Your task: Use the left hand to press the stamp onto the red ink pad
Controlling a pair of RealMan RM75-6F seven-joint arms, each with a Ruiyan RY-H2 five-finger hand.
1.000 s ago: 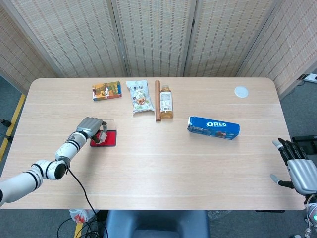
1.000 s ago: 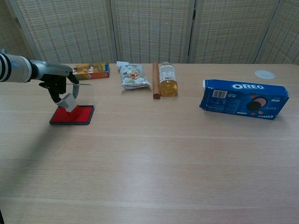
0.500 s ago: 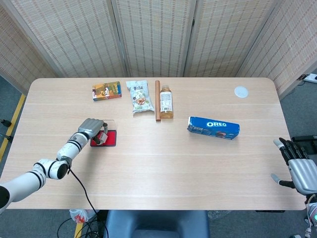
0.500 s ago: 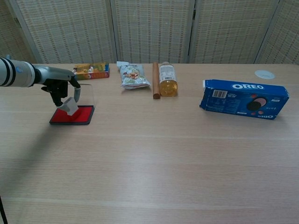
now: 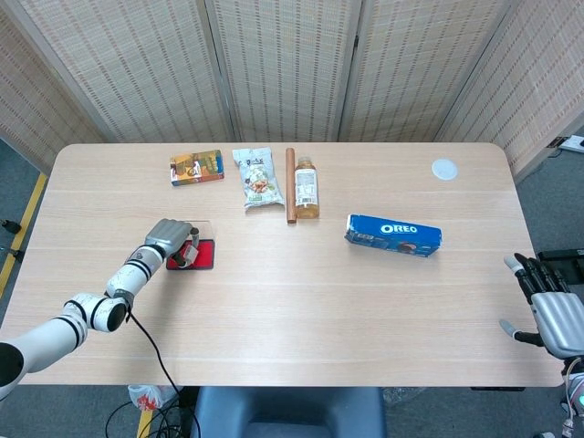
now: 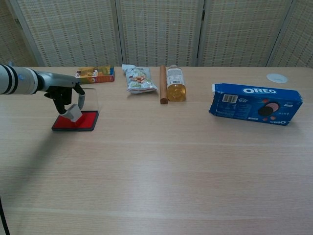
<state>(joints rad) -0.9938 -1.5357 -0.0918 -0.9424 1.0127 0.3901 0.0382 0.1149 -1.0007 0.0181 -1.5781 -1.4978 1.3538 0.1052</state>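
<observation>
The red ink pad (image 6: 78,121) (image 5: 203,257) lies on the left side of the table with its clear lid (image 6: 91,99) standing open behind it. My left hand (image 6: 64,94) (image 5: 169,239) grips the small white stamp (image 6: 74,112) (image 5: 188,253) and holds it tilted, its lower end down on the pad's red surface. My right hand (image 5: 547,306) hangs off the table's right edge with fingers spread and nothing in it; the chest view does not show it.
Along the back stand a colourful small box (image 5: 196,167), a snack bag (image 5: 256,178), a brown stick (image 5: 290,185) and a bottle of amber drink (image 5: 306,187). A blue Oreo box (image 5: 393,234) lies right of centre, a white disc (image 5: 443,168) far right.
My left hand has lowered slightly, bringing the stamp down onto the red pad. The right hand has not moved.
</observation>
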